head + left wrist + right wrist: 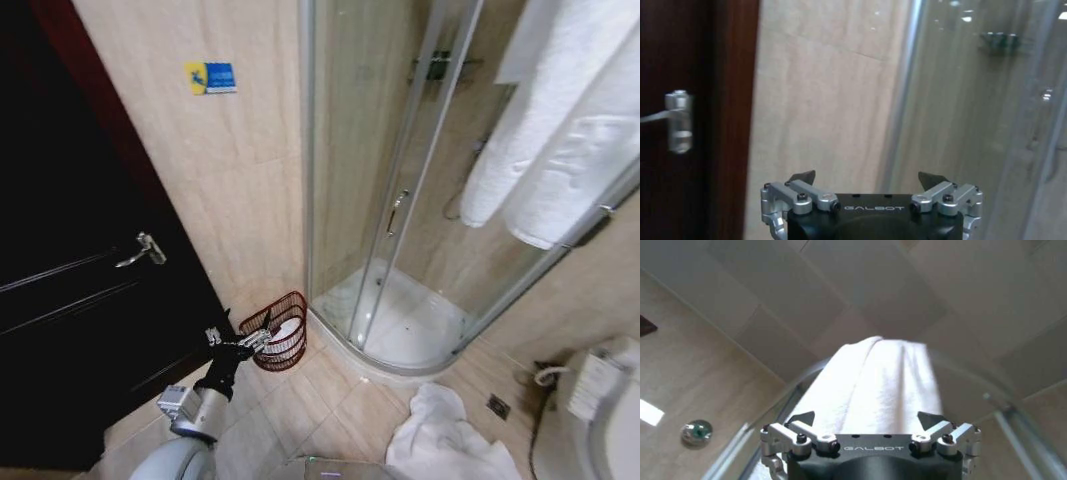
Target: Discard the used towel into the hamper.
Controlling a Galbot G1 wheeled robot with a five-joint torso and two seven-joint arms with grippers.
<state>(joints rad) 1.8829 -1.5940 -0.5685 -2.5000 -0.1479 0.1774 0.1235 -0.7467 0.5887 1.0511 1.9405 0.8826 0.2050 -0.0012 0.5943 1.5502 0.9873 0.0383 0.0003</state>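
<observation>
Left gripper (250, 343) stood level in mid-air, well higher than the hamper (285, 345), arm reaching forward from the robot's left side; in the left wrist view its fingers (803, 176) were spread wide apart with nothing between them, only beige wall tile and the shower glass beyond.

Hamper: small, round, dark reddish-brown, of open woven slats, tilted a little toward the camera; something white lay inside it; it sat on the tiled floor in the corner between the dark door (70, 300) and the curved glass shower enclosure (400, 200), just beside the shower's raised base.

Right gripper (867, 416) pointed upward, fingers (800, 417) likewise wide open and empty; beyond them hung a folded white towel (873, 385) over a rail, ceiling tiles behind.

Farther out: a crumpled white towel on the floor (435, 435) lay well apart from the hamper, near the toilet (600, 420); two white towels (560, 130) hung on the rack at upper right; a blue and yellow sticker (210, 77) was on the wall.
</observation>
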